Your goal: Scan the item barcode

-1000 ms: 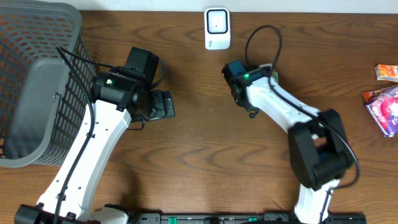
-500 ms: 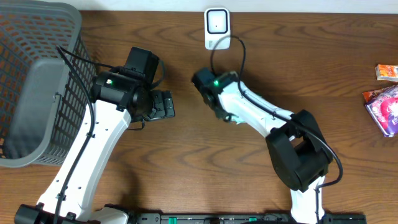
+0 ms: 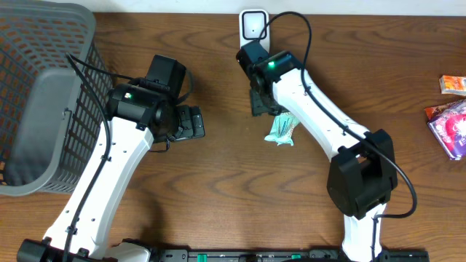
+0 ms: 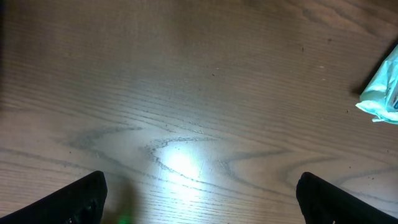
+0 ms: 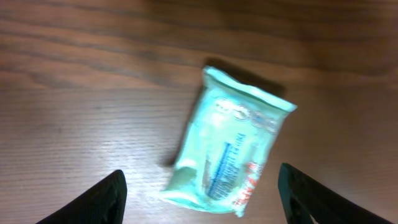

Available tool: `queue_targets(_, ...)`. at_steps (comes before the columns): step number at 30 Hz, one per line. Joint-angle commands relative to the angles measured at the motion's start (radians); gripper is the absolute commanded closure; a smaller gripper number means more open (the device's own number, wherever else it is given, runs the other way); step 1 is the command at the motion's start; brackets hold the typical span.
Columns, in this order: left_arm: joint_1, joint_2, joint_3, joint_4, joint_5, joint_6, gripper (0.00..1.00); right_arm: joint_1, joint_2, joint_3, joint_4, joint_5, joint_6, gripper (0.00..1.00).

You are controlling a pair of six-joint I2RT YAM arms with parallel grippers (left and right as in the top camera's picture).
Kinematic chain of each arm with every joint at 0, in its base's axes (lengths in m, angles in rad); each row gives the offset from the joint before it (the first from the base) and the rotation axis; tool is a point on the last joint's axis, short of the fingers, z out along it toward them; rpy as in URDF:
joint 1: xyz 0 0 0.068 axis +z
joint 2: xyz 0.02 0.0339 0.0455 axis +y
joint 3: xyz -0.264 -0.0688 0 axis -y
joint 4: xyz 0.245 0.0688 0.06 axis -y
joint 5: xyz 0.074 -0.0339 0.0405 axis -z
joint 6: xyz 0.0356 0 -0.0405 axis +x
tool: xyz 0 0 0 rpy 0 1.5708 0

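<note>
The mint-green plastic packet [image 5: 233, 149] is found loose on the brown wooden table [image 3: 218, 182], directly under the right gripper [image 5: 200, 186], whose jaws are spread and empty, with the packet's long axis laid roughly across the line between them.

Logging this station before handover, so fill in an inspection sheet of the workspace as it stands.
Surface: wooden table, lamp glare under the left wrist.
Job's things: teal packet lying flat on the table, not held; white scanner at the far edge.
Clutter: orange box and purple packet at the right edge; grey mesh basket at the left.
Grippers: left gripper open, nothing between its fingers; right gripper open above the teal packet.
Cables: black cable loops off the right arm beside the scanner.
Surroundings: nothing seen.
</note>
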Motion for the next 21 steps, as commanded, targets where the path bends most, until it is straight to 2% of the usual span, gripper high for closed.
queue_targets(1, -0.003, 0.002, -0.004, -0.003, -0.009, 0.006, 0.02, 0.036, 0.015, -0.056, 0.022, 0.021, -0.03, 0.27)
queue_targets(5, -0.003, 0.002, -0.004, -0.003, -0.009, 0.006, 0.02, 0.054, 0.047, -0.129, 0.034, 0.178, 0.047, 0.27)
queue_targets(13, -0.003, 0.002, -0.004, -0.003, -0.009, 0.006, 0.02, 0.053, 0.08, -0.288, 0.153, 0.186, 0.049, 0.28)
queue_targets(16, -0.003, 0.002, -0.004, -0.003, -0.009, 0.006, 0.02, 0.051, 0.082, -0.34, 0.195, 0.186, 0.048, 0.32)
queue_targets(18, -0.003, 0.002, -0.004, -0.003, -0.009, 0.006, 0.02, 0.045, 0.082, -0.37, 0.213, 0.186, 0.048, 0.4)
queue_targets(20, -0.003, 0.002, -0.004, -0.003, -0.009, 0.006, 0.02, 0.037, 0.082, -0.387, 0.218, 0.184, 0.054, 0.66)
queue_targets(21, -0.003, 0.002, -0.004, -0.003, -0.009, 0.006, 0.02, 0.032, 0.082, -0.389, 0.217, 0.18, 0.061, 0.75)
